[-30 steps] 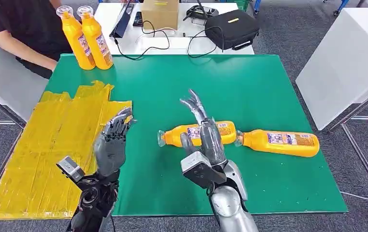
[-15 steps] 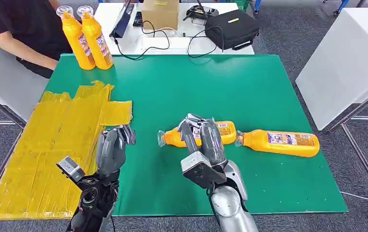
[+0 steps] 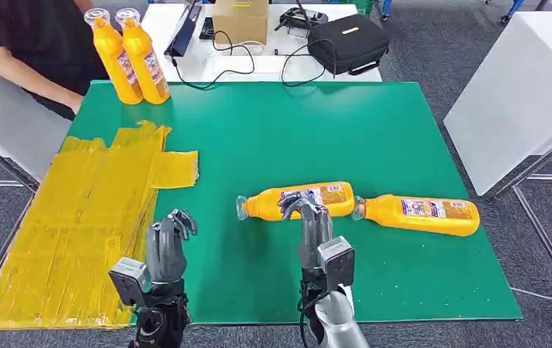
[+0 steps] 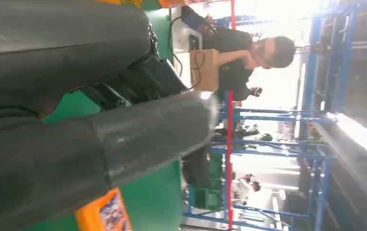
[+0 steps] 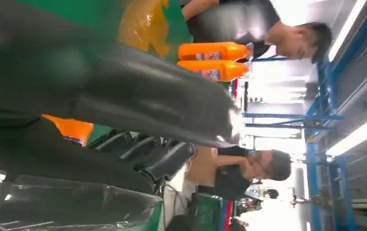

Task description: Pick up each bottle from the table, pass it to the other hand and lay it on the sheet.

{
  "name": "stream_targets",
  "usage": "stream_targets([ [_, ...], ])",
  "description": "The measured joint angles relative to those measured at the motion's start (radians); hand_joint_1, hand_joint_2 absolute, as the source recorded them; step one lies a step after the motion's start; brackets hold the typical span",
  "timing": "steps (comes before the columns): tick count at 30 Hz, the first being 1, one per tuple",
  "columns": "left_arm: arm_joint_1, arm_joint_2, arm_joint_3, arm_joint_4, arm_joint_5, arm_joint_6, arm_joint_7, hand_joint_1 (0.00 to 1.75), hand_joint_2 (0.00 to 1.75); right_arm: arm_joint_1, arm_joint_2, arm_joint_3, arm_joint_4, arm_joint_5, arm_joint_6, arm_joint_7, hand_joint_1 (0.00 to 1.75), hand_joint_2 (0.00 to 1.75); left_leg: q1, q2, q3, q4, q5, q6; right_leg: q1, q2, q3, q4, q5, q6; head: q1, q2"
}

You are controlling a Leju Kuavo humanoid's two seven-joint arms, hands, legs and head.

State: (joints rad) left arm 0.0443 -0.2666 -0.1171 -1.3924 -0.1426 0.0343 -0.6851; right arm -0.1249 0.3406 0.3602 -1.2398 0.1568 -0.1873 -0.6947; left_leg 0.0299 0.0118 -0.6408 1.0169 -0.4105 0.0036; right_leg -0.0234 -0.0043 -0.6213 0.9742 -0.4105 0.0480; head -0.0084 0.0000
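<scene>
The right hand (image 3: 309, 217) is high above the table, only overlapping the nearer lying bottle (image 3: 296, 201) in the head view; it holds nothing. The left hand (image 3: 166, 243) is curled on nothing beside the yellow sheet (image 3: 77, 217), which carries no bottle. A second bottle (image 3: 418, 214) lies on the green bench (image 3: 273, 130), two more (image 3: 130, 56) stand at the far corner: all four remain.

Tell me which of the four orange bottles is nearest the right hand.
The lying bottle mid-table, cap toward the yellow sheet; the right hand is high above the table, only overlapping it in the head view. The other lying bottle is farther right.

Glossy orange plastic bottles (image 3: 303, 200) with paper labels; matt green table top (image 3: 374, 130); crinkled, shiny yellow plastic sheet (image 3: 77, 217); soft black fabric case (image 3: 347, 42).
</scene>
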Motion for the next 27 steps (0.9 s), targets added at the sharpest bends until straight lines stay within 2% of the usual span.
stream_targets([
  [8, 0.009, -0.014, 0.0, 0.011, -0.04, 0.022, 0.0, 0.0, 0.0, -0.006, 0.007, -0.027, 0.036, 0.059, -0.037, -0.001, 0.0, 0.0, 0.0, 0.0, 0.0, 0.0, 0.0, 0.0, 0.0, 0.0, 0.0, 0.0, 0.0, 0.0, 0.0, 0.0],
  [12, 0.018, -0.015, 0.0, 0.011, -0.062, 0.046, 0.0, 0.0, 0.0, -0.01, 0.007, -0.041, 0.057, 0.098, -0.021, -0.001, 0.0, 0.0, 0.0, 0.0, 0.0, 0.0, 0.0, 0.0, 0.0, 0.0, 0.0, 0.0, 0.0, 0.0, 0.0, 0.0],
  [13, 0.021, -0.016, 0.0, 0.011, -0.066, 0.047, 0.0, 0.0, 0.0, -0.01, 0.008, -0.045, 0.06, 0.108, -0.013, -0.001, 0.0, 1.75, 0.0, 0.0, 0.0, 0.0, 0.0, 0.0, 0.0, 0.0, 0.0, 0.0, 0.0, 0.0, 0.0, 0.0],
  [20, 0.028, -0.016, 0.002, 0.011, -0.071, 0.05, 0.0, 0.0, 0.0, -0.004, 0.008, -0.079, 0.067, 0.192, -0.011, 0.015, 0.0, 1.75, 0.0, 0.0, 0.0, 0.0, 0.0, 0.0, 0.0, 0.0, 0.0, 0.0, 0.0, 0.0, 0.0, 0.0],
  [24, 0.045, -0.016, 0.01, 0.003, -0.078, 0.018, 0.0, 0.0, 0.0, 0.031, -0.012, -0.12, 0.009, 0.413, -0.012, 0.154, 0.0, 1.75, 0.0, 0.0, 0.0, 0.0, 0.0, 0.0, 0.0, 0.0, 0.0, 0.0, 0.0, 0.0, 0.0, 0.0],
  [27, 0.054, -0.017, 0.017, -0.003, -0.077, 0.006, 0.0, 0.0, 0.0, 0.048, -0.029, -0.145, -0.026, 0.467, -0.006, 0.19, 0.0, 1.75, 0.0, 0.0, 0.0, 0.0, 0.0, 0.0, 0.0, 0.0, 0.0, 0.0, 0.0, 0.0, 0.0, 0.0],
])
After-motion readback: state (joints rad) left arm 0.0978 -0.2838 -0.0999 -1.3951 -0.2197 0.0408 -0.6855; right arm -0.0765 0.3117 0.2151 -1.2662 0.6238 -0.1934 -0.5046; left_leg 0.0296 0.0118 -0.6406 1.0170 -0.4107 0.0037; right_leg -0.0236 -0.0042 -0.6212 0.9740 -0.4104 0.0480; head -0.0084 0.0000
